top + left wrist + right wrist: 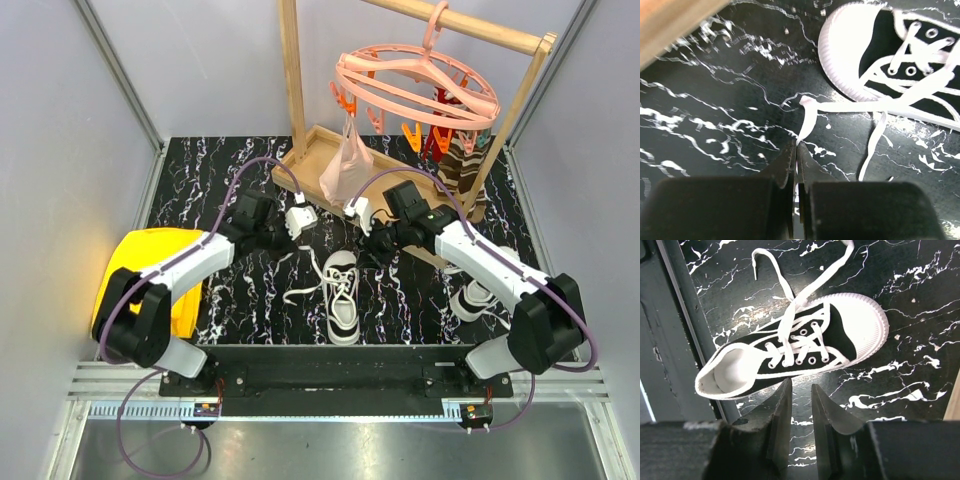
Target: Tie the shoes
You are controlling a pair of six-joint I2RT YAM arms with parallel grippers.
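One white-and-black sneaker (pixel 342 296) stands in the middle of the table with its toe toward the rack and its laces loose. It also shows in the left wrist view (pixel 875 50) and the right wrist view (pixel 805 347). The second sneaker (pixel 474 297) lies at the right, partly hidden under my right arm. My left gripper (pixel 297 228) is low by the toe, shut on a white lace (pixel 807 117) that runs back to the shoe. My right gripper (pixel 370 247) hovers beside the shoe's side, its jaws a little apart and empty (pixel 800 390).
A wooden rack (pixel 292 90) stands at the back with a pink clip hanger (pixel 415 85), a plastic bag (pixel 345 165) and striped socks (pixel 462 165). Its base (pixel 670 25) is close to my left gripper. A yellow cloth (pixel 150 265) lies left. The front rail (pixel 675 340) is near the heel.
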